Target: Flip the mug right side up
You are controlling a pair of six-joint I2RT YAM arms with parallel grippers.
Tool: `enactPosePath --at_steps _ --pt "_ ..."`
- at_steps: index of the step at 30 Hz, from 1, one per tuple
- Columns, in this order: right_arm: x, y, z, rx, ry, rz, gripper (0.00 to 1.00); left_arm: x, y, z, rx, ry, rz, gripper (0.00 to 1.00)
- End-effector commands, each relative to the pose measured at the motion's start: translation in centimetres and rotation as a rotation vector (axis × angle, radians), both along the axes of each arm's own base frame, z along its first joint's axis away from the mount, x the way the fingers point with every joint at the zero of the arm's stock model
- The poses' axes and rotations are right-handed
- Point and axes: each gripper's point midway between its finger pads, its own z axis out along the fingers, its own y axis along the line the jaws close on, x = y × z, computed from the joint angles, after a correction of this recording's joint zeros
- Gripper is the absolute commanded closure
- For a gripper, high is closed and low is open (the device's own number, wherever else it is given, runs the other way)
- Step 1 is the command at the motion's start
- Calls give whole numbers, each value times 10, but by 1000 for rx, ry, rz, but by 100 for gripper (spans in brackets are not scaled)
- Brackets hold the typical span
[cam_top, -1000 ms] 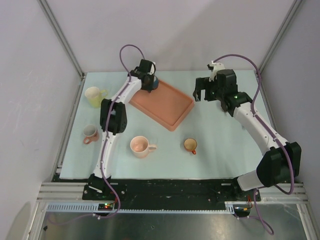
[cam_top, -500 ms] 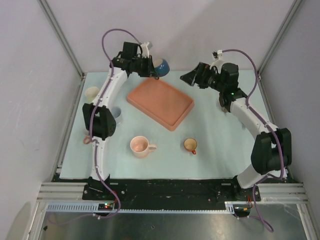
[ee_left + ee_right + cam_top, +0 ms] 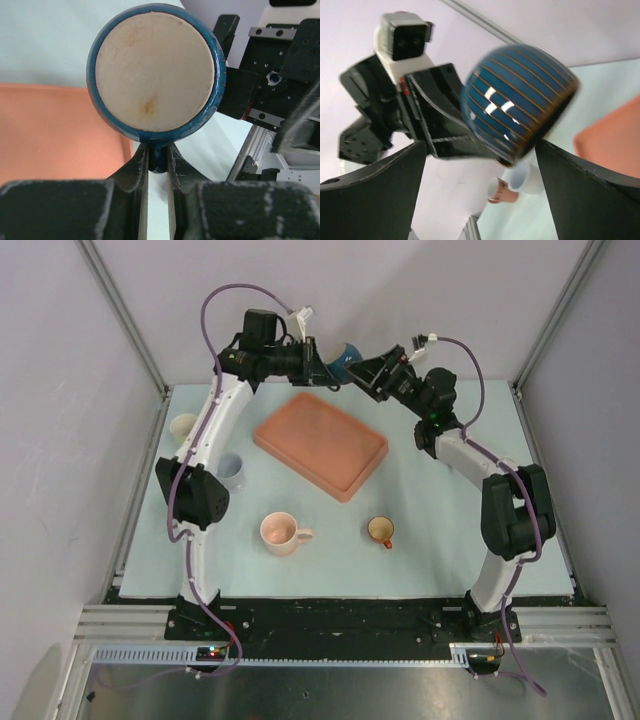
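Note:
The blue striped mug [image 3: 345, 357] hangs in the air above the tray's far end, tipped on its side. My left gripper [image 3: 318, 366] is shut on its handle. In the left wrist view the mug's pale unglazed base [image 3: 155, 67] faces the camera and the handle sits pinched between the fingers [image 3: 156, 160]. My right gripper [image 3: 370, 375] is open just right of the mug. In the right wrist view the mug [image 3: 517, 102] sits between and beyond my open fingers [image 3: 480, 150], held by the left gripper [image 3: 437, 125]. The mug's opening is hidden.
An orange tray [image 3: 320, 445] lies at the back centre. A pink mug [image 3: 283, 533] and a small orange cup [image 3: 380, 530] stand upright in front. A yellow mug [image 3: 183, 427] and a pale mug [image 3: 232, 470] stand at the left. Frame posts flank the back corners.
My left gripper has lifted the blue mug off the tray's far corner, raised it and turned it sideways. My right gripper has swung left and up toward the mug.

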Motion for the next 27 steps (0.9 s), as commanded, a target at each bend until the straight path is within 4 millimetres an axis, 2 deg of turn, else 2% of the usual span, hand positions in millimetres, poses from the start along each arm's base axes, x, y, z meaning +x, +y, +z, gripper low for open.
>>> enactPosePath --at_steps 1,5,7,8,10,11,12,13,14,15,16,18,19,21,24,27 --pt "-14 7 71 145 -166 60 7 -31 -14 66 -113 -107 -93 100" --pt "-15 11 82 195 -192 101 18 -45 -27 63 -137 -70 -160 100" --pt "-17 12 86 215 -211 118 34 -51 -32 57 -149 -41 -193 100" --pt "-18 12 89 221 -221 126 47 -52 -34 54 -152 -27 -200 100" --pt "-21 11 92 224 -227 132 82 -50 -34 49 -151 -9 -195 100" --pt "-20 10 89 212 -216 124 91 -47 -32 46 -145 -8 -184 96" --pt "-22 8 86 196 -210 117 96 -43 -29 45 -137 -15 -169 85" --pt "-19 5 78 161 -191 98 98 -39 -25 43 -129 -22 -154 63" --pt "-20 1 75 117 -198 72 99 -34 -21 41 -118 -31 -136 35" --pt "-16 -3 64 60 -159 37 99 -29 -16 38 -106 -43 -117 18" --pt "-14 -8 50 -36 -128 -4 100 -21 -9 35 -89 -51 -84 9" --pt "-13 -20 27 -253 -95 -96 100 -7 8 24 -43 -57 -9 2" --pt "-16 -27 21 -362 -90 -152 100 2 20 16 1 -71 40 1" --pt "-26 -46 -10 -624 -29 -214 100 14 43 3 109 -118 116 1" --pt "-52 -83 -57 -919 121 -230 100 23 76 -16 290 -170 200 0" --pt "-84 -121 -102 -1138 295 -226 100 27 103 -27 420 -196 253 0"
